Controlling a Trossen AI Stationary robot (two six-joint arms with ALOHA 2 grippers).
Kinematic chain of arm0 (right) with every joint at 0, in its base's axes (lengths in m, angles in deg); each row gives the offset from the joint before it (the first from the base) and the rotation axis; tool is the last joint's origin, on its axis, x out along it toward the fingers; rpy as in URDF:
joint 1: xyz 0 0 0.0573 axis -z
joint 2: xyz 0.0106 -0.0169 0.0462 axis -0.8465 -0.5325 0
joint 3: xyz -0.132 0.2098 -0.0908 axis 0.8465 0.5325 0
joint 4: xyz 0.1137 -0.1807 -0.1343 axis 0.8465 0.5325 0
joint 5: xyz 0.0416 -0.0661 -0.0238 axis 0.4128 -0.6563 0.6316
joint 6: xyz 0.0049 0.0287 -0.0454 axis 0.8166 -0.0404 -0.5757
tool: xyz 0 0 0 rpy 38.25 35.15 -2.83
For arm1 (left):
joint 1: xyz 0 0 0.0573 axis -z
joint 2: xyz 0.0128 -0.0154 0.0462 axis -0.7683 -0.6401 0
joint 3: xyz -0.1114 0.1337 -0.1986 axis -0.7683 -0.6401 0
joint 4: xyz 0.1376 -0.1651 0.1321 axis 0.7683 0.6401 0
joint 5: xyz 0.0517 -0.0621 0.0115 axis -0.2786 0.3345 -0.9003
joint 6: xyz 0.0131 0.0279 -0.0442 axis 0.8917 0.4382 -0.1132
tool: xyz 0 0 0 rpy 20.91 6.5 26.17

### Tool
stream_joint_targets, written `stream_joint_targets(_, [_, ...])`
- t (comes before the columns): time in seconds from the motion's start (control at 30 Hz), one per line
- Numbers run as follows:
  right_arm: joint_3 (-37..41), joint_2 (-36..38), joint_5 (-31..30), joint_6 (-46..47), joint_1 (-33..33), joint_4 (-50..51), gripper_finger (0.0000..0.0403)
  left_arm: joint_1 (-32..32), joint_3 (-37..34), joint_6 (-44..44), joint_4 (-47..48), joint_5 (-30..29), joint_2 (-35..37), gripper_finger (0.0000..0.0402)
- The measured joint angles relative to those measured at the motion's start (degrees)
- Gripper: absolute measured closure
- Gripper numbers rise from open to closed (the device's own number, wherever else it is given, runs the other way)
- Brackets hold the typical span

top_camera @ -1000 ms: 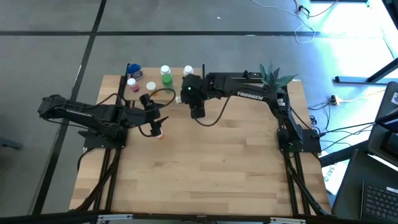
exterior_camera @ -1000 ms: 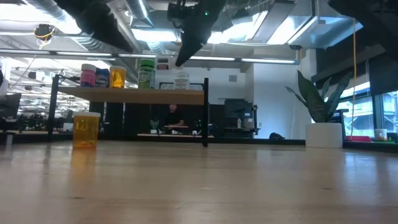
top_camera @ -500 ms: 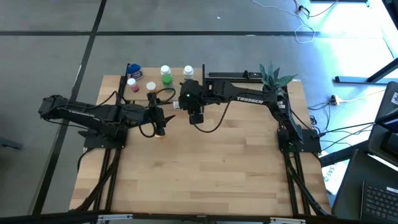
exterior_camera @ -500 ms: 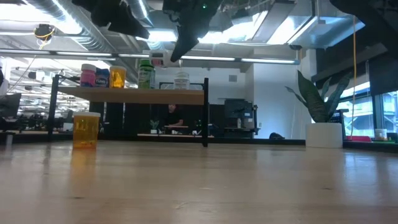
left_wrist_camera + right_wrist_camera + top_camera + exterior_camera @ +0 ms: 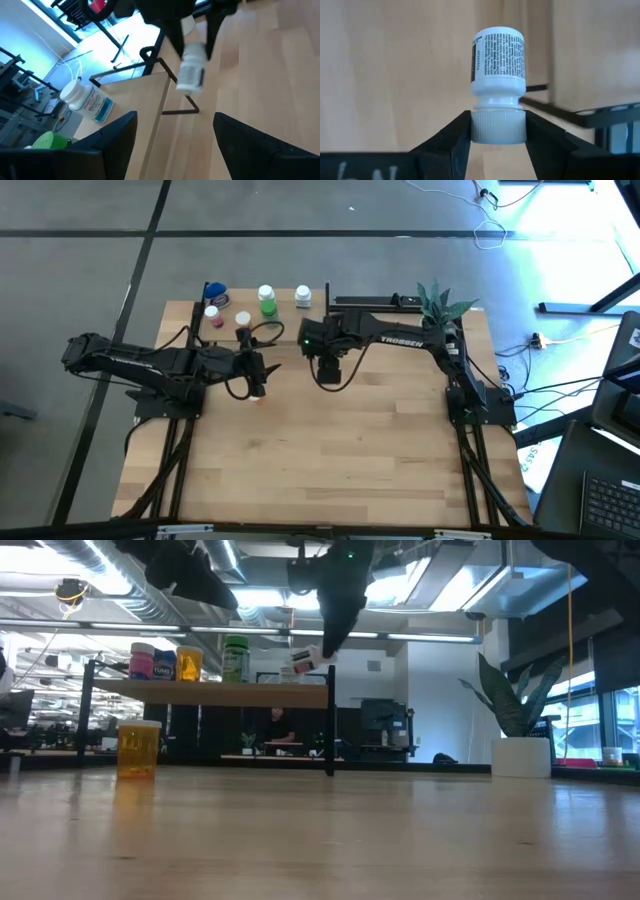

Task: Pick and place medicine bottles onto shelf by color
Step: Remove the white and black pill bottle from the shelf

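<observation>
White plastic pill bottle (image 5: 498, 56), white ribbed cap, is pinched by its cap between my right gripper (image 5: 496, 131) fingers; wrist view shows both dark pads pressed on the cap, body sticking out ahead. From the table-level cam the bottle hangs tilted under the gripper, just off the light wooden shelf (image 5: 210, 693) w/ thin black posts, near its right-hand post, above shelf height.

What changed: half a sec ago the right arm was further toward 9 o'clock over the table; it has since swung toward 3 o'clock and sits approx at table centre, 12 o'clock half, just in front of the shelf's end. So I read this as carrying the white bottle away from the shelf, not yet released.

On the shelf overhead: blue-capped bottle (image 5: 216, 292) and pink bottle (image 5: 212, 313) at the 9 o'clock end, orange one (image 5: 243, 322) beside them, green bottle (image 5: 267, 300) mid, another white bottle (image 5: 303, 296) at the 3 o'clock end. White-with-white means my drop spot is next to that one.

Left gripper (image 5: 257, 376) hovers over the table toward 9 o'clock of centre, fingers spread, nothing between them. It has barely moved in the last half sec. Below it, one translucent orange bottle (image 5: 138, 748) stands on the wooden tabletop (image 5: 340, 450), not shelved yet. Judgement: task well along, two bottles left incl. the one in hand.
</observation>
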Motion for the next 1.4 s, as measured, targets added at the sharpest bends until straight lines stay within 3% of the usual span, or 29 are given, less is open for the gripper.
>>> stream_joint_targets(0.53, [1.9, -1.2, 4.1, 19.1, -2.2, 13.9, 0.0236, 5.1, 0.0, -0.3, 2.2, 2.7, 0.0, 0.0145])
stream_joint_targets(0.93, [18.2, -1.2, 12.5, 23.9, -2.1, 14.4, 0.0236, 10.3, 0.0, -1.8, 2.5, 2.8, 0.2, 0.0145])
stream_joint_targets(1.13, [26.1, -1.2, 20.1, 23.9, -2.1, 14.4, 0.0236, 11.1, 0.0, -1.9, 2.8, 2.8, 0.2, 0.0145])
stream_joint_targets(1.4, [31.2, -1.2, 24.1, 22.1, -2.2, 14.5, 0.0236, 11.0, 0.0, -1.9, 2.8, 2.8, 0.2, 0.0145])
